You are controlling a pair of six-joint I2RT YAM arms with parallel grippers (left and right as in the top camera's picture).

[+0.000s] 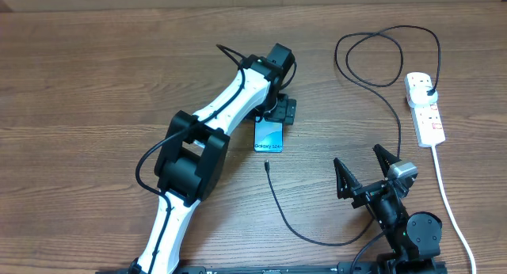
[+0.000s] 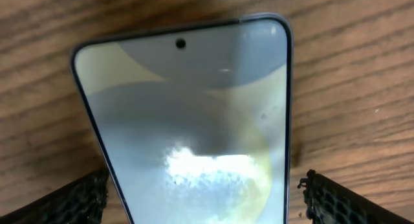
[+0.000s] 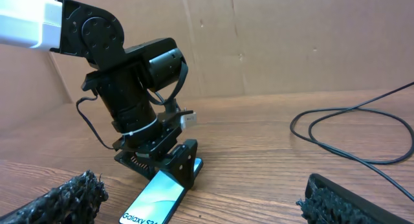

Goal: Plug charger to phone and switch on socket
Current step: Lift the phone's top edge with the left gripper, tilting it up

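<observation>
Overhead, we see the phone (image 1: 268, 136) flat on the counter (image 1: 95, 84). Its long axis runs away from us and its far end sits under the left pincer (image 1: 279, 112). The connector tip (image 1: 268, 165) lies just beside the phone's near end. The plug (image 1: 428, 89) sits in the socket (image 1: 425, 108) at far right. The right pincer (image 1: 367, 173), spread and empty, is the farther one from the tip, which lies to its left.

In the left wrist view, that pincer's fingers (image 2: 77, 201) are released, straddling the phone (image 2: 194, 114).

In the right wrist view, the phone (image 3: 150, 208) lies ahead and to the left.
</observation>
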